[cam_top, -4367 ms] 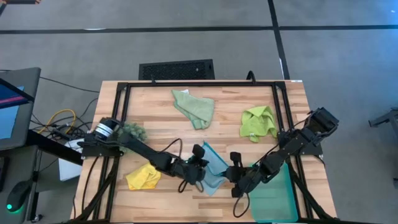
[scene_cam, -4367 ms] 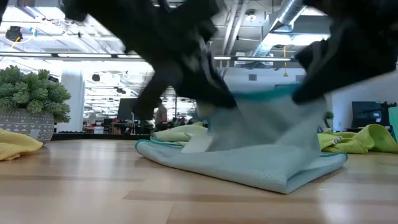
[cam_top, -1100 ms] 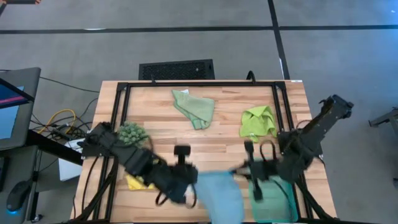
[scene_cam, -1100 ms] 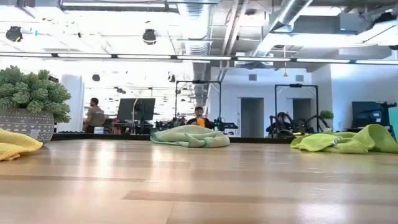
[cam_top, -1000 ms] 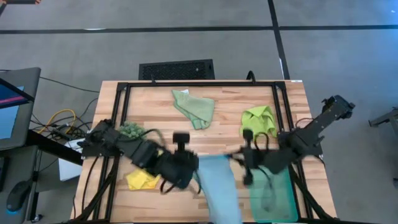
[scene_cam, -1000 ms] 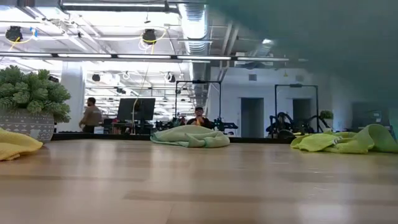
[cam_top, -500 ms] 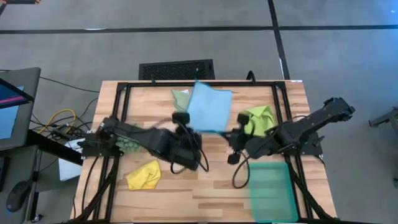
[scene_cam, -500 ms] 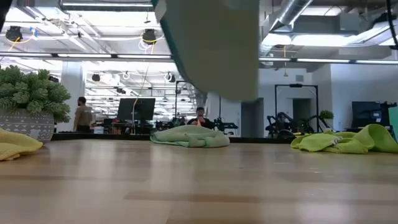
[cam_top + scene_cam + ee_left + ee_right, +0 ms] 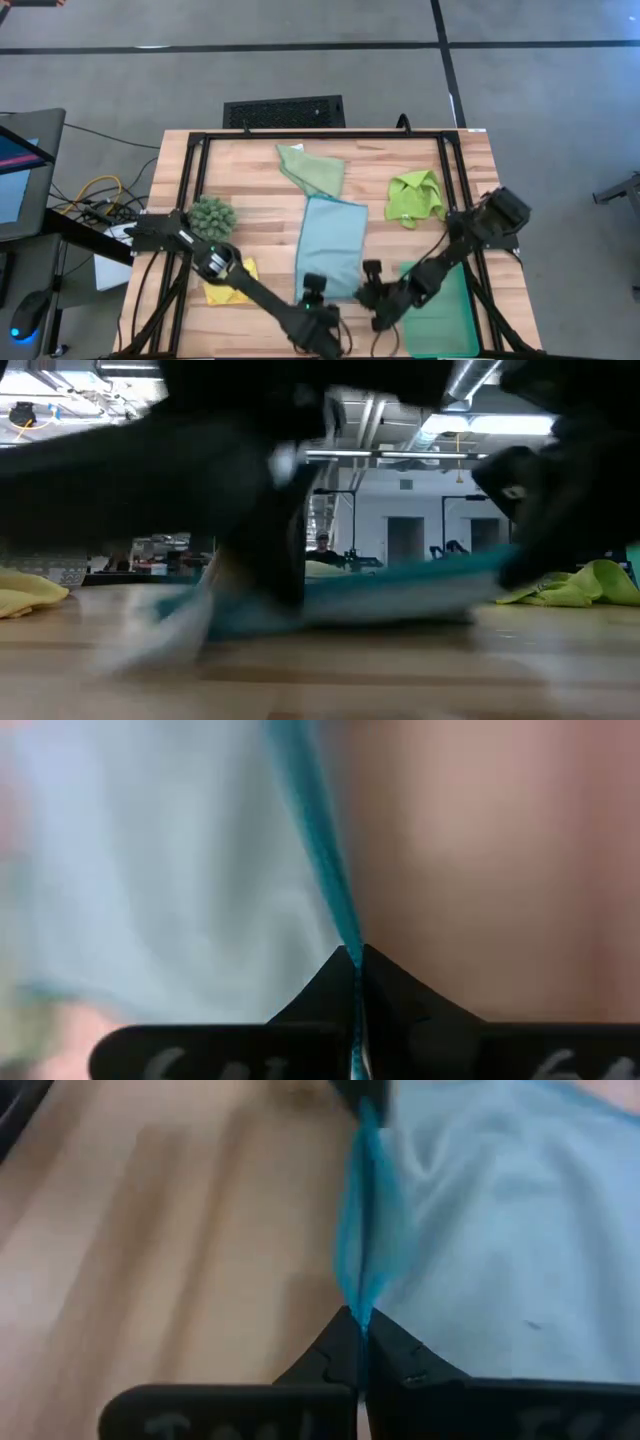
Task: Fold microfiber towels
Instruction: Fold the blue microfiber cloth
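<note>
The light blue towel (image 9: 332, 243) lies spread lengthwise in the middle of the table, its far end near the sage green towel (image 9: 313, 170). My left gripper (image 9: 313, 297) is shut on its near left corner and my right gripper (image 9: 366, 292) on its near right corner, both low over the table. The lime green towel (image 9: 415, 197) lies crumpled at the far right. My left arm partly covers the yellow towel (image 9: 228, 291) at the near left. My left gripper pinches the towel's teal hemmed edge (image 9: 345, 935) at the near left corner between its two fingers. They slant down from the table's near side. The cloth runs away from the fingers onto the table. My right gripper pinches the hemmed edge (image 9: 362, 1285) at the near right corner between its two fingers, slanting down from the near right. The towel's far part lies flat on the wood.
A dark green fuzzy clump (image 9: 212, 213) sits at the left. A teal tray (image 9: 445, 300) lies at the near right, under my right arm. A black frame (image 9: 320, 134) borders the table. Bare wood shows between the blue towel and the lime green one.
Both grippers have swung the blue towel up and toward the far edge, then dropped fast toward the near edge. The towel, hanging in the air half a second ago, now lies stretched out on the table, with its near corners still held.
</note>
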Action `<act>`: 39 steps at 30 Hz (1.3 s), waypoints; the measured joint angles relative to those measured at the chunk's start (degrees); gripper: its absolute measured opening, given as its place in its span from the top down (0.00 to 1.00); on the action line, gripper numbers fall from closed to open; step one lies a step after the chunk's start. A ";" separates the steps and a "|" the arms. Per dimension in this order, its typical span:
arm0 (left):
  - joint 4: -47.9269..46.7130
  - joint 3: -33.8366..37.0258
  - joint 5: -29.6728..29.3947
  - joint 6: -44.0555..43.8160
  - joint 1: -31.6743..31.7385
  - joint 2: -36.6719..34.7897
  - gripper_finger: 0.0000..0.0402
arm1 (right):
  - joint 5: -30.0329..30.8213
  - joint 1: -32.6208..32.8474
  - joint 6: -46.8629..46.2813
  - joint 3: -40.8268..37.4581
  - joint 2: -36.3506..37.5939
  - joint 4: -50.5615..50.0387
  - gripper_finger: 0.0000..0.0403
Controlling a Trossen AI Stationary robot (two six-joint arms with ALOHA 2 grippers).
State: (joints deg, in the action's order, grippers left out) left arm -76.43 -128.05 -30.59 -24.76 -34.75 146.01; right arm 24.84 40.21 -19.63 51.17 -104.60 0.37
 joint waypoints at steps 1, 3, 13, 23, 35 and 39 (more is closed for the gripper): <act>1.52 -0.02 0.84 -0.05 -0.59 0.75 1.00 | -0.49 0.74 -0.46 0.92 -1.25 0.21 0.95; 3.03 -0.10 1.18 -0.99 -1.26 0.95 1.00 | -0.90 1.93 -1.99 1.99 -2.69 0.35 0.96; 4.24 -0.11 0.87 -0.98 -4.17 -2.98 1.00 | -2.35 5.54 -1.68 4.33 -1.05 0.50 0.95; 1.83 -0.09 6.56 6.61 -2.43 -9.08 1.00 | -4.38 4.03 0.57 4.35 5.31 -1.94 0.96; 3.47 0.07 15.42 24.27 8.23 -9.70 1.00 | -2.55 -1.56 -8.16 -1.32 4.17 -7.40 0.96; 4.20 2.02 16.93 26.82 12.17 -9.97 1.00 | -3.96 -6.04 -14.83 -3.85 6.26 -12.68 0.97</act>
State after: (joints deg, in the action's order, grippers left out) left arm -72.23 -126.03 -13.67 2.06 -22.58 136.03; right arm 20.88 34.16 -34.46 47.33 -98.34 -12.31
